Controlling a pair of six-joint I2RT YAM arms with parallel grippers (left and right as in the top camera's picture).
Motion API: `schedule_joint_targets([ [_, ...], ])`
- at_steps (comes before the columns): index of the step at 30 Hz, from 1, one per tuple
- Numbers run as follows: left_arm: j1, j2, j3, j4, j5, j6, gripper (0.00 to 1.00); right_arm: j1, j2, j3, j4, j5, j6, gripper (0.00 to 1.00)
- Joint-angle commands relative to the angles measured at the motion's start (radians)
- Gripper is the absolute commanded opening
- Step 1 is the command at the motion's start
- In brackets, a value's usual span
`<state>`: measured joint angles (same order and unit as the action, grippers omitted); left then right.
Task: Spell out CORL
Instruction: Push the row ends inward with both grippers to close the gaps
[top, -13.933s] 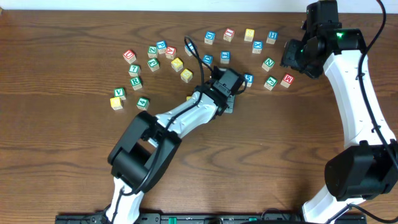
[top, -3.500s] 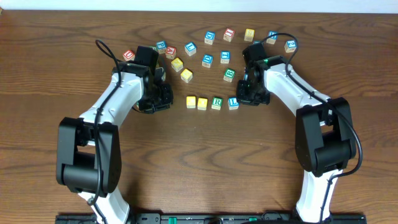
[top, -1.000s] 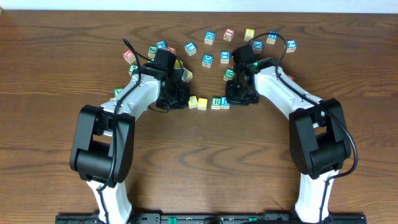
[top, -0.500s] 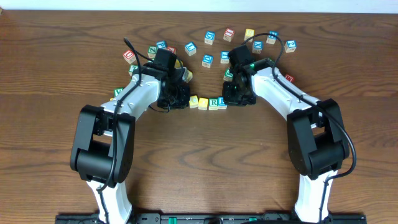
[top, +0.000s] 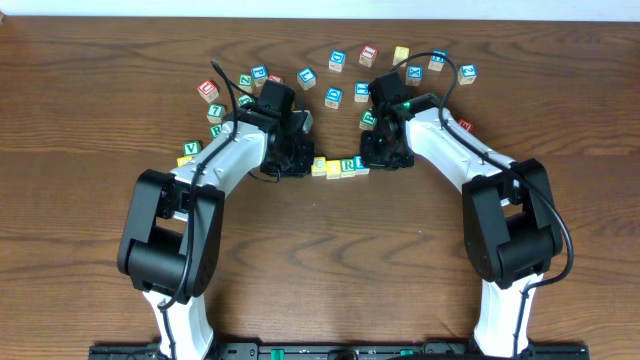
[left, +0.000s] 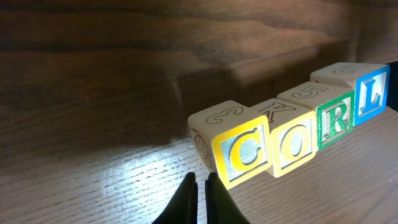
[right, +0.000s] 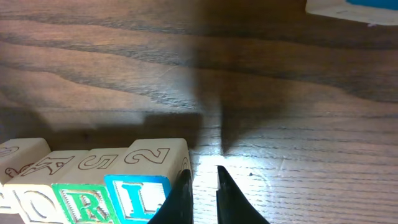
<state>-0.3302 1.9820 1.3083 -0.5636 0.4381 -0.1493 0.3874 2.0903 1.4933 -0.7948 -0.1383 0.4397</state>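
Observation:
Four letter blocks stand side by side in a row reading C (left: 245, 152), O (left: 292, 143), R (left: 336, 121), L (left: 372, 96). In the overhead view the row (top: 340, 166) lies mid-table between both grippers. My left gripper (left: 201, 180) is shut and empty, its tips just left of the yellow C block; it also shows in the overhead view (top: 300, 160). My right gripper (right: 202, 175) is slightly open and empty, with its left finger against the right side of the blue L block (right: 140, 193); it also shows in the overhead view (top: 378, 155).
Several loose letter blocks lie behind the row: a cluster at the back left (top: 215, 110) and a scatter across the back (top: 335, 62). A red block (top: 463, 126) sits right of my right arm. A block's edge shows at the top right of the right wrist view (right: 351, 6).
My left gripper has moved right, pushing the C block up against the O. The row has closed up between the two grippers. The right gripper has moved down and to the left.

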Motion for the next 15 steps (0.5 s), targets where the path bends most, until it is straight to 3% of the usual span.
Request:
schedule_joint_targets([
  [1, -0.01, 0.006, -0.004, 0.008, 0.021, 0.035, 0.08, 0.007, 0.017, -0.005, 0.002, -0.029, -0.007, 0.11],
  [15, 0.012, 0.006, -0.004, 0.023, 0.022, 0.112, 0.08, 0.024, 0.017, -0.005, -0.02, -0.029, 0.009, 0.12],
])
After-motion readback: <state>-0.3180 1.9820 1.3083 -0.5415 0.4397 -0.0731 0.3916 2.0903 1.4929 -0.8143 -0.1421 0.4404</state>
